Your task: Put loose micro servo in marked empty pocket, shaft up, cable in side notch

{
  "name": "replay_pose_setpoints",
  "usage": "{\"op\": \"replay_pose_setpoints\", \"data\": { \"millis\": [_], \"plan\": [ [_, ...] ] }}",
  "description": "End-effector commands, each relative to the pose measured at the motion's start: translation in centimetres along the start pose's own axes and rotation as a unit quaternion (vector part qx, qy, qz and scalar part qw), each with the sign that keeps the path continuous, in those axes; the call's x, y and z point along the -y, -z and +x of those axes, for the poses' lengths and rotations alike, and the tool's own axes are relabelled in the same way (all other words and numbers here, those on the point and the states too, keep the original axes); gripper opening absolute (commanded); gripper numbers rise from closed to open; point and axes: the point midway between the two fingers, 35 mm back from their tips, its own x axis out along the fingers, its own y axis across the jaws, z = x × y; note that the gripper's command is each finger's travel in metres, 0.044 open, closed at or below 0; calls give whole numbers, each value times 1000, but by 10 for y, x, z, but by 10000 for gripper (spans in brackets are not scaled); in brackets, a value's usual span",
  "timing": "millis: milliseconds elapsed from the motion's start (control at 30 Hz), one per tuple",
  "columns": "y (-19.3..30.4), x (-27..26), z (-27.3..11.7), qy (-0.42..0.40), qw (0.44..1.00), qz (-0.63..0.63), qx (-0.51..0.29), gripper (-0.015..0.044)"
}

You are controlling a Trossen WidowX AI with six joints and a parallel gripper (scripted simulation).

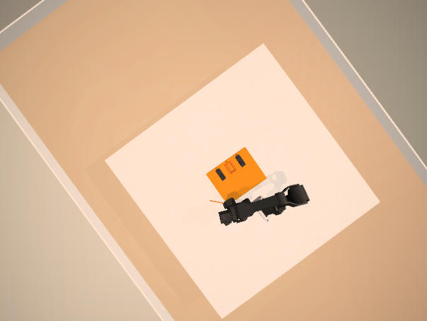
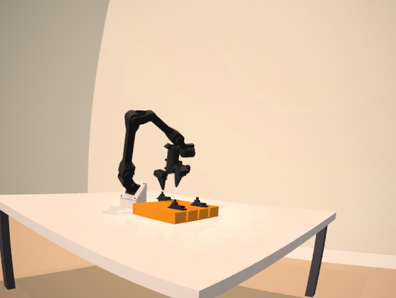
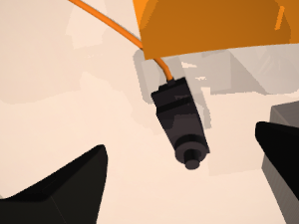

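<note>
The loose micro servo [image 3: 180,123] stands upright on the counter [image 2: 229,236], just off one edge of the orange deck [image 1: 244,178], on the side nearest the arm's white base [image 2: 134,196]. Its dark body is angled in the wrist view, with the small round output shaft at the lower end pointing up from the counter. An orange cable [image 3: 100,18] leaves the opposite end of the body, passes the corner of the deck and curves away across the pale surface; its free end also shows in the top view as a thin orange line beside the deck. The marked pocket [image 1: 230,167], outlined in red, sits on the deck between two other servos [image 1: 220,174] already seated there, and it holds nothing. The gripper [image 2: 170,181] hangs above the loose servo with its jaws wide open and pointing down, gripping nothing; in the wrist view the two dark fingertips stand well apart on either side of the servo, clear of it. From the exterior view the fingertips are above the counter, not touching the servo or the deck. The whole group sits near the middle of the counter, well away from all four edges.
</note>
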Motion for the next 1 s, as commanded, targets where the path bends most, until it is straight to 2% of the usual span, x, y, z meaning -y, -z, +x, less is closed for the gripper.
{"op": "replay_pose_setpoints", "data": {
  "millis": [0, 233, 967],
  "plan": [
    [9, -2, 5, 33, 997, -53, 38, 440],
    [21, -5, 10, 75, 986, -117, 88, 440],
    [15, -1, 43, 76, 986, -119, 90, 440]
  ]
}}
